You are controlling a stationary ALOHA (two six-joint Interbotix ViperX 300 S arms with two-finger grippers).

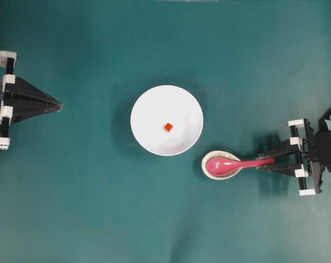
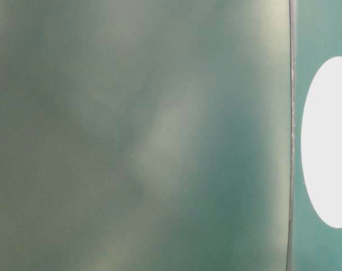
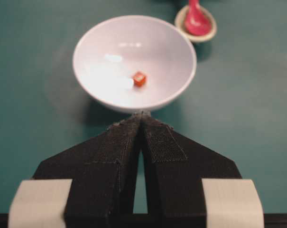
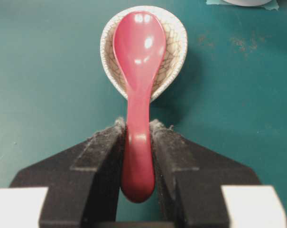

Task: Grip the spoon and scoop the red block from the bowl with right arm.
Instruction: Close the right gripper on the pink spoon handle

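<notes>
Fig. — Spoon pickup, right wrist view first, near to far.

(a) Right gripper point(image 4: 137, 137): jaws narrowed onto the handle of the spoon point(image 4: 137, 85), one pad on each side. Both pads look to be touching the handle, w/ no gap visible at the contact line; grip judged just made or nearly so, spoon not yet lifted. Handle end pokes back between the fingers toward the wrist, so the hold sits near the tail of the handle, leaving the scoop free to dip.

(b) Just ahead of the fingertips: scoop lies face-up in a crackle-glazed spoon rest point(image 4: 174, 52). The rest props the scoop and tilts the handle off the table point(image 4: 48, 71), which is prob. why the jaws can close around it w/o scraping the cloth.

(c) Farther ahead and off to one side of the gripper, overhead view: white bowl point(image 1: 167, 120), near the rest but apart from it. Red block point(image 1: 168, 127) sits about mid-floor of the bowl, untouched.

(d) Farthest, across the table: left gripper point(image 3: 141, 118), jaws closed to a point, aimed at the bowl from well back; parked, no role in this step.

Next step, as judged: firm the grip, lift, swing the scoop over the bowl rim.
</notes>
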